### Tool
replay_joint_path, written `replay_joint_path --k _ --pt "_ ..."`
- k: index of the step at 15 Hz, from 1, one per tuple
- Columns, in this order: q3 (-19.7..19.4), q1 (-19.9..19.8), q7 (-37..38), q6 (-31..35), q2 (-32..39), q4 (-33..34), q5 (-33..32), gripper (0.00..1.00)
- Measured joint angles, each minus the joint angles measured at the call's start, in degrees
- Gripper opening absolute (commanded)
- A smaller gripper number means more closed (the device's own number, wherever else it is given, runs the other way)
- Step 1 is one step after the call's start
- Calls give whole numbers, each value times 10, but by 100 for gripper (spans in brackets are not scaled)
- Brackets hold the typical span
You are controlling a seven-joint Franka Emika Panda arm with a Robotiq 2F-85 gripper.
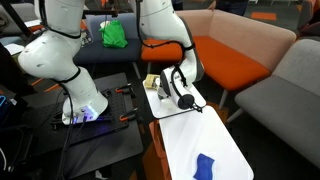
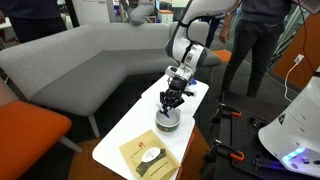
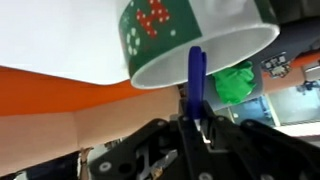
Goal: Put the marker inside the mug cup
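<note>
My gripper is shut on a blue marker, which sticks out from between the fingers. In the wrist view the marker's tip is at the rim of a white mug cup with a green band and red dots; I cannot tell if the tip is inside. In an exterior view the gripper is tilted above the mug, which stands on the white table. The gripper also shows over the table in an exterior view; the mug is hard to make out there.
A tan pouch with a picture on its front lies at one end of the table, also seen in an exterior view. A blue cloth lies at the other end. Grey and orange sofas surround the table. The white base of my own arm stands nearby.
</note>
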Motion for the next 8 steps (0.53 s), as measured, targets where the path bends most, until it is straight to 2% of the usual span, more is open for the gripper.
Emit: replay_joint_path --k 2,8 --pt "-8 0 0 -1 12 1 0 47" --pt "-8 2 1 -2 -3 -10 0 90"
